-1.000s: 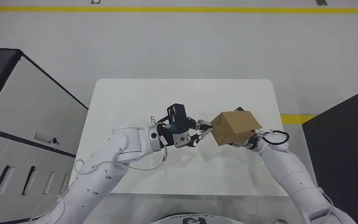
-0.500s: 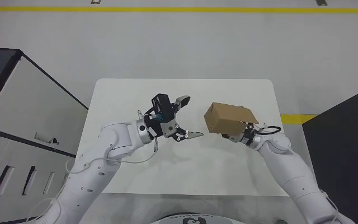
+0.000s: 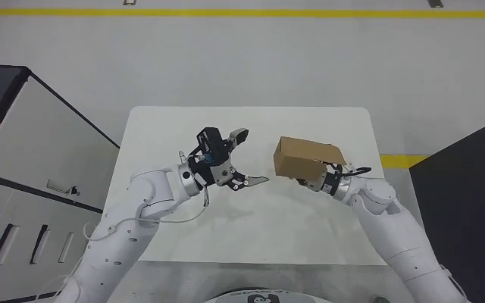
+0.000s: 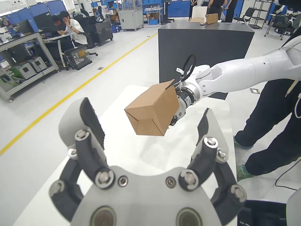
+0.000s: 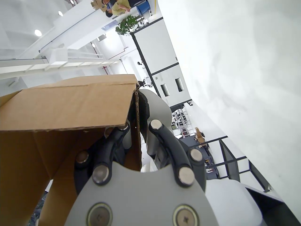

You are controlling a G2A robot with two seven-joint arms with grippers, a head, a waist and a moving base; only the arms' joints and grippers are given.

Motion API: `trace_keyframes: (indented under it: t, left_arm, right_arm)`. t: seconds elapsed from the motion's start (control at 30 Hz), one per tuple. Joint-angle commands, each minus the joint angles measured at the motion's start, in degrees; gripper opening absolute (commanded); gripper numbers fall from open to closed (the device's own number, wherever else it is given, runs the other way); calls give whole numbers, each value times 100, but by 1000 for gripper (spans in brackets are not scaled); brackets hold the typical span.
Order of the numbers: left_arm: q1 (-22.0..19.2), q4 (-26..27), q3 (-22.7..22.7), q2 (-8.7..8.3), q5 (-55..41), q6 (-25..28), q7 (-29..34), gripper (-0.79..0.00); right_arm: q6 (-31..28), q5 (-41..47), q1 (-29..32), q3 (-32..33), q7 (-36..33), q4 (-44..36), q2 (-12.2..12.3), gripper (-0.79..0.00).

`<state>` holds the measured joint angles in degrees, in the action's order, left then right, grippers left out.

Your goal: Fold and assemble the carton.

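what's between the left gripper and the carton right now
Nothing. In the top view the stretch between the open left gripper and the carton is bare, with just the white table beneath it. The left wrist view shows the same gap.

The left arm [image 3: 151,201] and right arm [image 3: 388,221] are sheathed in white. Black fingers [image 4: 91,116] and silver screws [image 4: 104,178] are being carried by the left gripper [image 4: 147,112].

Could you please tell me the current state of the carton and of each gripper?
left gripper: open, empty, apart from the carton.
right gripper: shut on a wall of the carton at its open end.
carton: formed into a box, held clear of the table, the end towards the left gripper closed.
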<state>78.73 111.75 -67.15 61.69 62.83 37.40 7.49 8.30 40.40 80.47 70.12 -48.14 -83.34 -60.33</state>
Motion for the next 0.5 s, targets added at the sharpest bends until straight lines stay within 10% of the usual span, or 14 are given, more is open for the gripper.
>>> trace_keyframes:
  t: [0.0,0.47]
  left_arm:
    - [73,-6,-144,-24,156,-64,21,0]
    - [666,-107,-990,-165,521,-26,-46,0]
  right_arm:
    - [365,-151,117,16,557,-316,7,-785]
    - [2373,-495,890,86,3173,-2297,8,-785]
